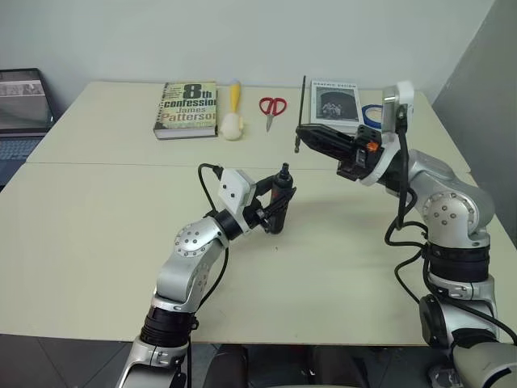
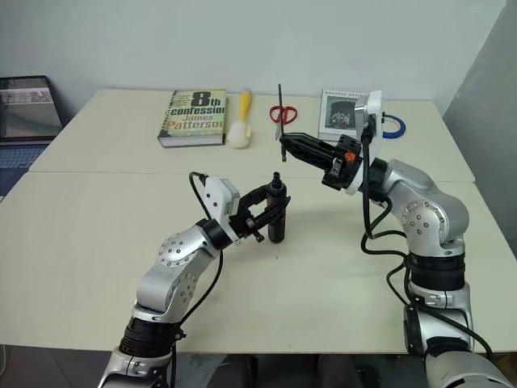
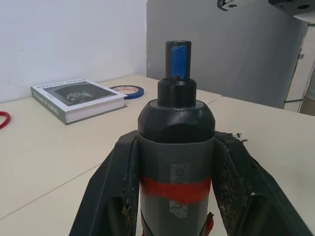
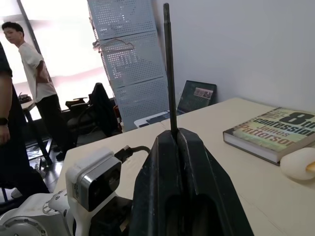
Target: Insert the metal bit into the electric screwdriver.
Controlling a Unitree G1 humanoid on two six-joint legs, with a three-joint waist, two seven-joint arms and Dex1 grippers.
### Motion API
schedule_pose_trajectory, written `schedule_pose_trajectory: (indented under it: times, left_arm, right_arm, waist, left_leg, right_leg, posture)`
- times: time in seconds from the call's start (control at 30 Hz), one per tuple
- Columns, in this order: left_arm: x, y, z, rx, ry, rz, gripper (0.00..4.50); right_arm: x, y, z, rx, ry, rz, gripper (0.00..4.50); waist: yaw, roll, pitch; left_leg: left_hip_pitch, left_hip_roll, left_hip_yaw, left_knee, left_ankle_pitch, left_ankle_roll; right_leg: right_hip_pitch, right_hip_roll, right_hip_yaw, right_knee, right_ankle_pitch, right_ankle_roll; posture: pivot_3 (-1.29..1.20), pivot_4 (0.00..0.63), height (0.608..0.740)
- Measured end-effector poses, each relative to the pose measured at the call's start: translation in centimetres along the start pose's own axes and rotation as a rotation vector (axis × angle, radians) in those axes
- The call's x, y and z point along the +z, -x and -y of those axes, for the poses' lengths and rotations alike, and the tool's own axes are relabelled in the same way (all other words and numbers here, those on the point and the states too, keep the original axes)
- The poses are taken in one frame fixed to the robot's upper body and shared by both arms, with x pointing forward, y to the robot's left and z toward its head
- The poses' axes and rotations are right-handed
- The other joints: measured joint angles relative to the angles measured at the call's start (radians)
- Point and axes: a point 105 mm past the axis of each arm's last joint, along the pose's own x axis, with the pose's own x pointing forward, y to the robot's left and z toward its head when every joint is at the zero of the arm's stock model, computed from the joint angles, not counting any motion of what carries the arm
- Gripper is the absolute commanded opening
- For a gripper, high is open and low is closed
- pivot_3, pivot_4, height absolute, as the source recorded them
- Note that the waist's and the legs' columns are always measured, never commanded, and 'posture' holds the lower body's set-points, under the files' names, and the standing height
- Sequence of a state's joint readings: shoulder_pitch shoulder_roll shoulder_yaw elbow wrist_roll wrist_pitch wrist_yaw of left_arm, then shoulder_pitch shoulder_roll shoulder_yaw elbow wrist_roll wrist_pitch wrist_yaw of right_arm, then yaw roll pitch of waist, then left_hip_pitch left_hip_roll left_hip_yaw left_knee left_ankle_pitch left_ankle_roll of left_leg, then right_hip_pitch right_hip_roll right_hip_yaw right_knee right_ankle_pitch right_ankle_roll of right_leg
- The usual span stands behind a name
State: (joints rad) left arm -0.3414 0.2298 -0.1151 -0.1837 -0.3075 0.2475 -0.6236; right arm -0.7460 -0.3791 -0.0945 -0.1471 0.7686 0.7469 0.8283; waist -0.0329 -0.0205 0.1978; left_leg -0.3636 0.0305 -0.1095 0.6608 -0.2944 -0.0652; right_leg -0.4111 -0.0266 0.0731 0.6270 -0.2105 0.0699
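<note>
While clamped on screwdriver (image 2: 276,208) (left gripper (image 2: 271,212)) and bit (image 2: 280,121) (right gripper (image 2: 289,144)), poised over table (image 2: 97,242) middle; needed aligning bit above tip.

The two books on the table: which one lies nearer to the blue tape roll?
The grey-covered book on the right, next to the blue tape roll. The other, the "8th Confession" book, lies far to its left, beyond the red scissors.

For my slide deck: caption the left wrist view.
Left gripper clamps the electric screwdriver upright, blue tip up, over the table.
</note>
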Motion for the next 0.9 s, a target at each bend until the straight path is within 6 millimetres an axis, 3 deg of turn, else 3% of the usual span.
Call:
schedule_pose_trajectory:
  times: [0.23,0.6,0.9]
  left_arm:
    - [0.1,-0.1,0.2,-0.018,0.011,-0.009,1.66]
    - [0.4,-0.2,2.6,-0.179,0.061,-0.03,1.66]
    - [0.1,-0.2,3.2,-0.237,0.026,-0.019,1.66]
  right_arm:
    - [0.0,-0.6,-0.2,0.038,0.001,0.002,0.0]
    - [1.8,0.3,-1.7,0.092,0.045,-0.025,0.0]
    - [0.9,1.6,-1.4,0.053,0.039,-0.065,0.0]
  waist:
    - [0.0,0.0,0.0]
    - [0.0,0.0,0.0]
    - [0.0,0.0,0.0]
  left_leg:
    - [0.0,0.0,0.0,0.0,0.0,0.0]
    - [-0.002,0.0,0.0,0.0,0.0,0.0]
    - [-0.002,0.0,0.0,0.0,0.0,0.0]
  right_leg:
    - [0.0,0.0,0.0,0.0,0.0,0.0]
    - [-0.002,0.0,0.0,0.0,0.0,0.0]
    - [-0.003,0.0,0.0,0.0,0.0,0.0]
  posture:
    - [0.0,0.15,0.74]
    - [0.0,0.15,0.74]
    - [0.0,0.15,0.74]
